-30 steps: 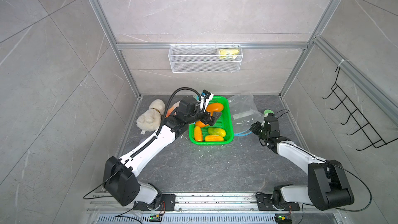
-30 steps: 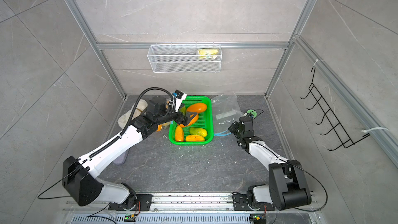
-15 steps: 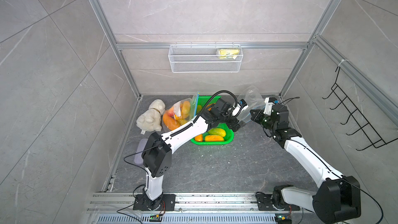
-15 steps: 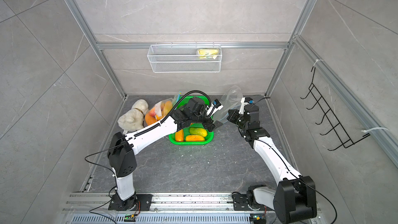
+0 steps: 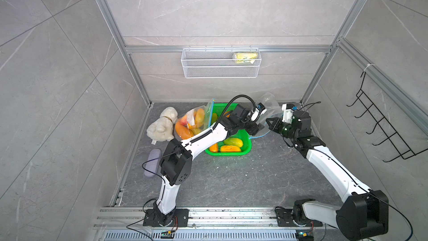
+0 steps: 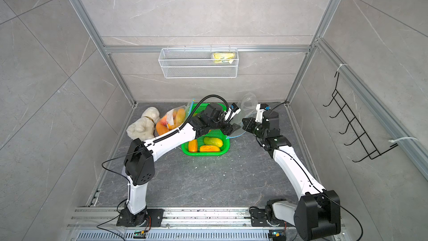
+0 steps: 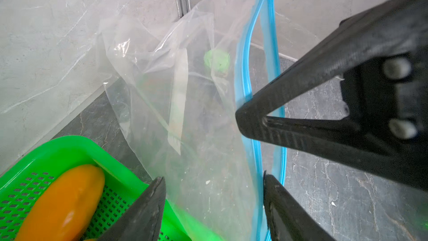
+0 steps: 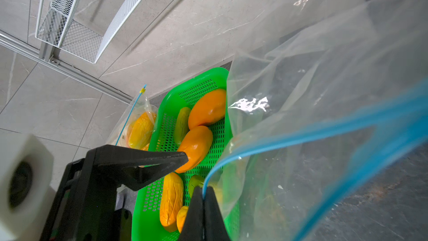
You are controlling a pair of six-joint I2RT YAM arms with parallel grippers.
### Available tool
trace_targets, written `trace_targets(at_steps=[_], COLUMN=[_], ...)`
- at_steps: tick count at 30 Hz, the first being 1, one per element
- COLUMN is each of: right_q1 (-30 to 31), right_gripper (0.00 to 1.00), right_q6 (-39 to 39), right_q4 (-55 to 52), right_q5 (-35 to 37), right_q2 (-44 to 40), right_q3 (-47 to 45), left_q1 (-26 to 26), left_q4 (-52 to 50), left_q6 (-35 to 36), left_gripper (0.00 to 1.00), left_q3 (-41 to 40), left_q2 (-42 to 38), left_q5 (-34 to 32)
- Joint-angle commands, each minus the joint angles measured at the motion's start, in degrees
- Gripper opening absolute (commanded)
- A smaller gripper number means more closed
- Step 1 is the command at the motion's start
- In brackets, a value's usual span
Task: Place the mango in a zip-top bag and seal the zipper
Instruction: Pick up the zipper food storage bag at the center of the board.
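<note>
The left gripper point(image 7: 213, 181) is shown with its jaws apart. The clear film of the zip-top bag point(image 7: 185, 89) is hung between them, and its blue zipper point(image 7: 243, 82) is run just inside one jaw. Just beyond those jaws, the right gripper point(image 7: 239, 114) is clamped together on the zipper rim, and the two blue strips are parted above the pinch.

Outside the left gripper's other jaw, an orange mango point(image 7: 62, 205) is laid in the green basket point(image 7: 64, 141), whose near rim is partly covered by the film. More orange and green fruit is held in the same basket. A blurred green object point(image 7: 216, 60) is seen through the film, farther off.

Past the basket, well away from both grippers, a second bag point(image 5: 192, 121) filled with fruit is propped beside a plush toy point(image 5: 162, 126). A wire shelf point(image 5: 220, 66) is hung on the far wall.
</note>
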Motion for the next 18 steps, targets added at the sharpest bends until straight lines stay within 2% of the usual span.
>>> trace_targets(at_steps=[1, 3, 6, 8, 11, 14, 16, 18], right_q1=[0.3, 0.3, 0.4, 0.4, 0.5, 0.4, 0.4, 0.4], right_gripper=[0.00, 0.00, 0.00, 0.00, 0.00, 0.00, 0.22, 0.36], right_q6=[-0.6, 0.1, 1.9, 2.3, 2.3, 2.1, 2.2, 3.2], right_q4=[-1.5, -0.9, 0.2, 0.5, 0.4, 1.4, 2.9, 6.5], right_q5=[-0.6, -1.6, -3.4, -3.9, -5.2, -8.4, -11.7, -16.9], right_q2=[0.9, 0.9, 0.4, -0.3, -1.2, -3.0, -4.6, -6.6], right_q3=[2.6, 2.9, 2.8, 2.6, 2.6, 2.2, 1.5, 0.1], left_q1=[0.1, 0.1, 0.1, 0.1, 0.1, 0.1, 0.1, 0.2], left_q4=[4.8, 4.6, 4.1, 4.3, 5.9, 9.1, 9.8, 10.1], left_q6=[-2.5, -2.6, -2.2, -2.1, -3.0, -4.7, -5.5, -6.2], left_gripper=[0.70, 0.69, 0.55, 0.38, 0.00, 0.00, 0.00, 0.00], left_q3=[0.2, 0.8, 2.0, 2.3, 1.5, -0.9, -1.8, -2.7], left_q2=[0.1, 0.7, 2.3, 2.8, 2.0, -1.0, -3.4, -6.4], left_q5=[2.8, 1.5, -1.4, -3.0, -6.3, -9.0, -11.5, -16.1])
